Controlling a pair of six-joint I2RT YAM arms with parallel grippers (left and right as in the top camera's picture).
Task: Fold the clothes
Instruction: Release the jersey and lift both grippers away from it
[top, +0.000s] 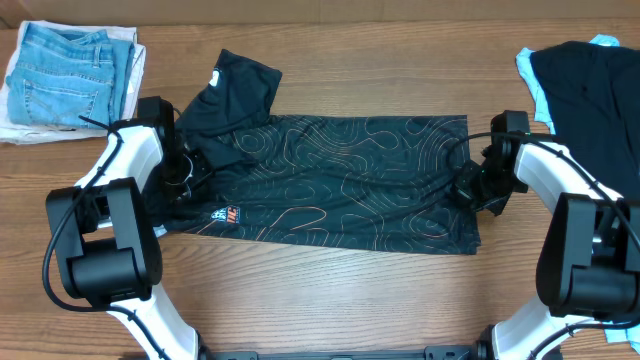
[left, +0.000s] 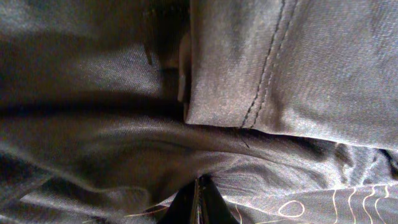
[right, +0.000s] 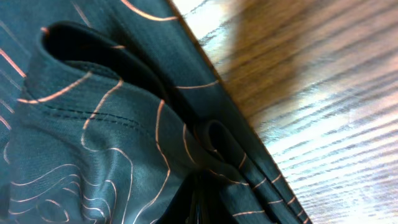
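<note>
Overhead, the shirt (top: 330, 180) lies mid-frame as a long band, its sleeve (top: 245, 78) poking out upper left. Both the left gripper (top: 185, 172) and right gripper (top: 468, 185) are clamped tight on its ends. Folding looks roughly half done.

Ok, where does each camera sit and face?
Overhead: above the table, looking straight down at the shirt; left arm and right arm show.
Left wrist: on the left arm, against shirt cloth; left gripper at bottom.
Right wrist: on the right arm, facing shirt hem and table; right gripper at bottom.
All share the shirt.
</note>
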